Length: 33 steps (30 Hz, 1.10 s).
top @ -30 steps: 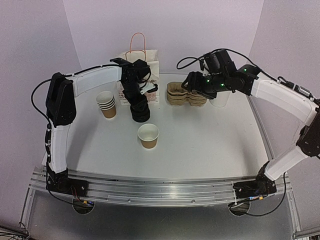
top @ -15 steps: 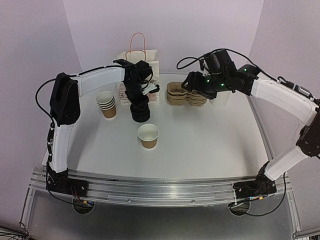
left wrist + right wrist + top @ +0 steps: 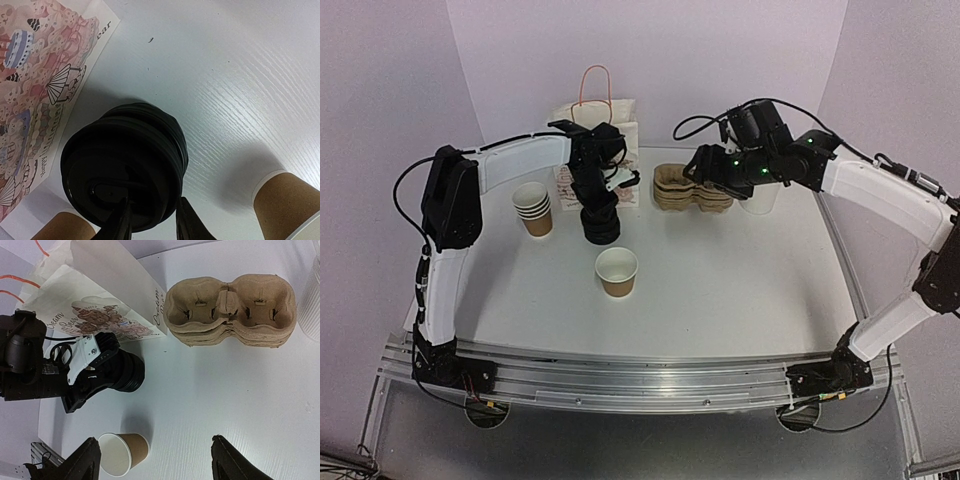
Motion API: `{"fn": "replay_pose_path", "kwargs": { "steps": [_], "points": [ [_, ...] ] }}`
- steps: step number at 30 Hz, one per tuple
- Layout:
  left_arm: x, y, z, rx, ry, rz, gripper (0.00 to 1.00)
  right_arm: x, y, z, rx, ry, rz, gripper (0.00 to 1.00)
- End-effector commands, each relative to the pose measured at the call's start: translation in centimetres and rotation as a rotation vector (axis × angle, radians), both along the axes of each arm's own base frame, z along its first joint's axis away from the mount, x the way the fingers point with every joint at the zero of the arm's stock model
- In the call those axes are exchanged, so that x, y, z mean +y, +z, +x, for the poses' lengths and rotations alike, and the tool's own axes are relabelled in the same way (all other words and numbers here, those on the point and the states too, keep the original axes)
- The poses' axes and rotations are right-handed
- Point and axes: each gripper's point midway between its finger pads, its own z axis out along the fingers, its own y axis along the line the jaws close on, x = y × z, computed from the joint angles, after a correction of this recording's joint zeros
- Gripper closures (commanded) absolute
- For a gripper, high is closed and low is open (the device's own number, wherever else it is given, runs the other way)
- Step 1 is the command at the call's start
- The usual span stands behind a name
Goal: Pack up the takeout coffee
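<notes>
Nearest, shows the kraft cup upright, lidless, mid-frame. Behind, shows the left gripper on the lid stack, fingers close about the top rim, grip impossible to tell; farther right, the right gripper spread wide near the pulp carriers.

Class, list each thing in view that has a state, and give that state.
single cup: upright, lidless, empty.
lid stack: piled, none fitted on a cup.
cup stack: nested, upright.
paper bag: standing.
carrier stack: nested, empty.
left fingers: at the lid stack's top rim; grip unclear.
right fingers: open, empty.
</notes>
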Motion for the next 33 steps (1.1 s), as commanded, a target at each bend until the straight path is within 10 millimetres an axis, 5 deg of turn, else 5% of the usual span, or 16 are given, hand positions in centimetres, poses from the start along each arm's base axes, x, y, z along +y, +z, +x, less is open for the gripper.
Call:
{"fn": "replay_pose_path", "kwargs": {
  "steps": [1, 33],
  "points": [
    [-1.4, 1.1, 0.7, -0.023, -0.011, -0.057, 0.72, -0.2, -0.1, -0.2, 0.002, 0.000, 0.001, 0.28],
    [-1.1, 0.1, 0.3, 0.010, -0.006, -0.036, 0.85, -0.6, 0.1, -0.5, 0.003, -0.012, 0.009, 0.28]
  ]
}}
